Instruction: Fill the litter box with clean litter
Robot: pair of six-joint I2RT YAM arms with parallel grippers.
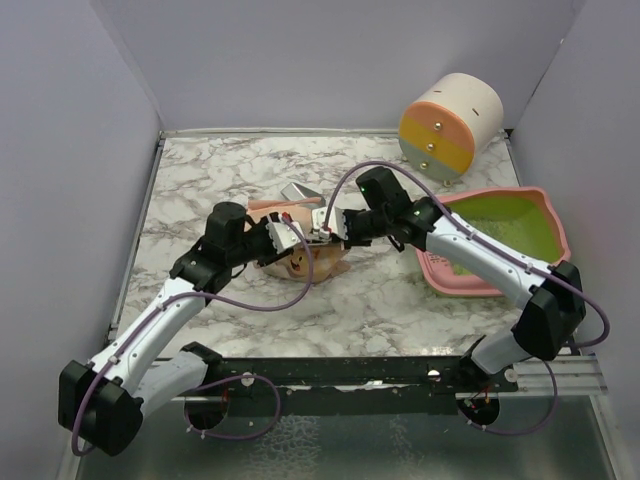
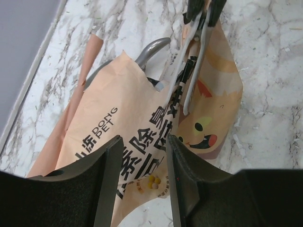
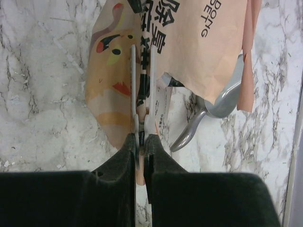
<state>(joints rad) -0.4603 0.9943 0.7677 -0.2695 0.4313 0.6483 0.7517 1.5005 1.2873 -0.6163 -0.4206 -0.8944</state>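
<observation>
hovering over the paper bag (image 1: 300,262) at mid-table, my left gripper (image 2: 143,142) has its jaws apart, with bare marble table (image 1: 200,180) open toward the left edge. my right gripper (image 3: 142,47) is closed on a pale clip that straddles the bag's raised fold. the litter box (image 1: 462,285) sits at right, close to the wall (image 1: 600,150), long axis running near-left to far-right.

The right gripper (image 3: 142,56) holds a clip, its two slim pale arms on either side of a raised fold of the tan paper bag (image 3: 203,52), with black print showing in the narrow gap. A cartoon face (image 3: 111,56) (orange and yellow, mouth open) lies left of the clip. A silver scoop (image 3: 226,103) pokes out from under the bag's right edge onto the marble table (image 3: 42,104).
</observation>
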